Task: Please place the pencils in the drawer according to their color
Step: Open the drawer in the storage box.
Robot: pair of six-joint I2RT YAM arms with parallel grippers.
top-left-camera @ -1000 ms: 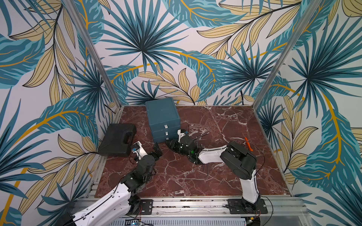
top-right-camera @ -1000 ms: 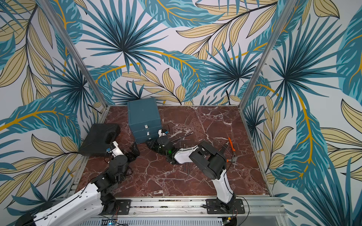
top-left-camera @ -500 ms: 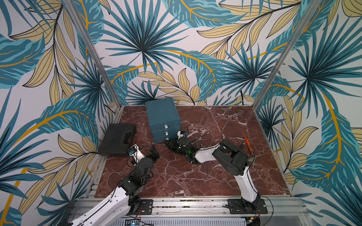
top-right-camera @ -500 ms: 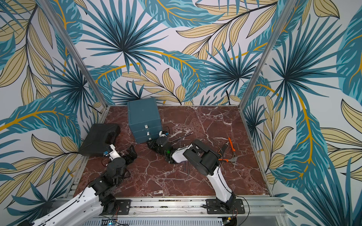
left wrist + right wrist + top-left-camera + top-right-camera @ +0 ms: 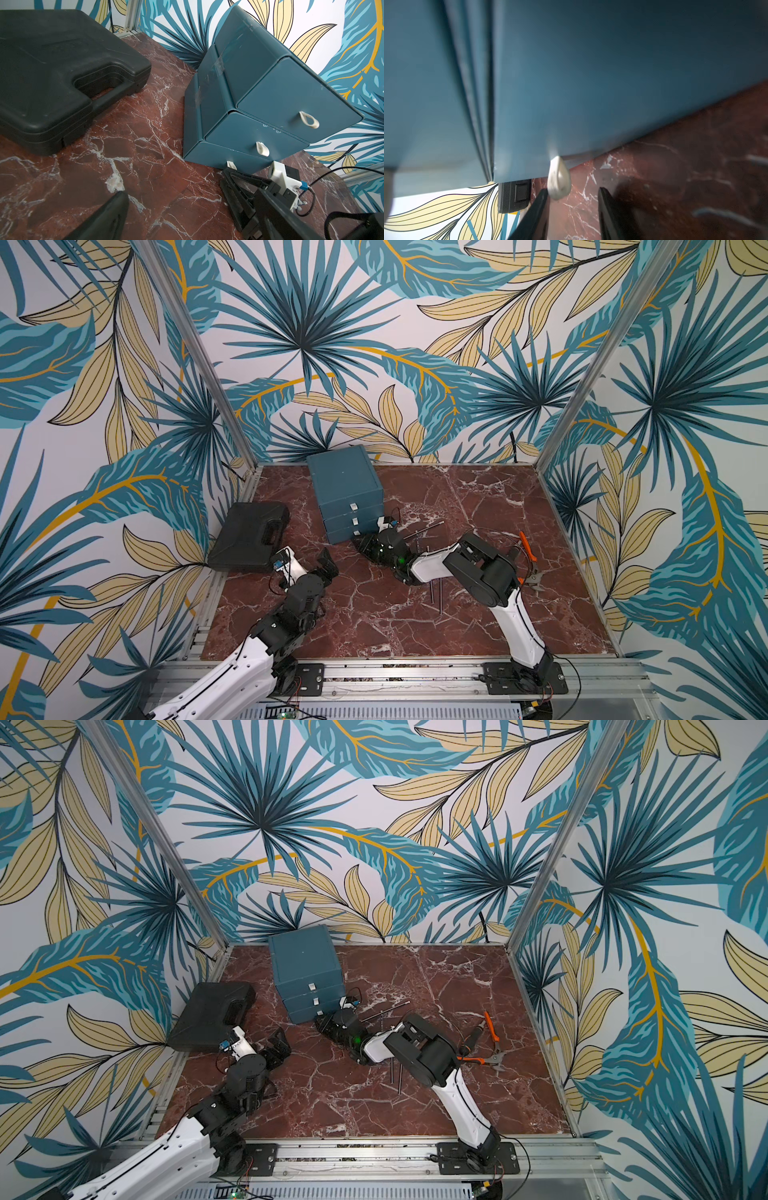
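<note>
Right gripper (image 5: pixel 573 189) has crept up to the bottom pull tab (image 5: pixel 558 180) of the mid-frame drawer (image 5: pixel 345 485), jaws apart, gripping nothing; opening it looks next, left gripper (image 5: pixel 328 566) gapes idle

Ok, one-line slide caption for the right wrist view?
Right gripper, jaws apart, poised at the white pull tab of the bottom teal drawer, tab not yet gripped.

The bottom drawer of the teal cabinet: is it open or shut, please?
Shut: the bottom drawer front lines up with the cabinet face, and no interior shows.
</note>
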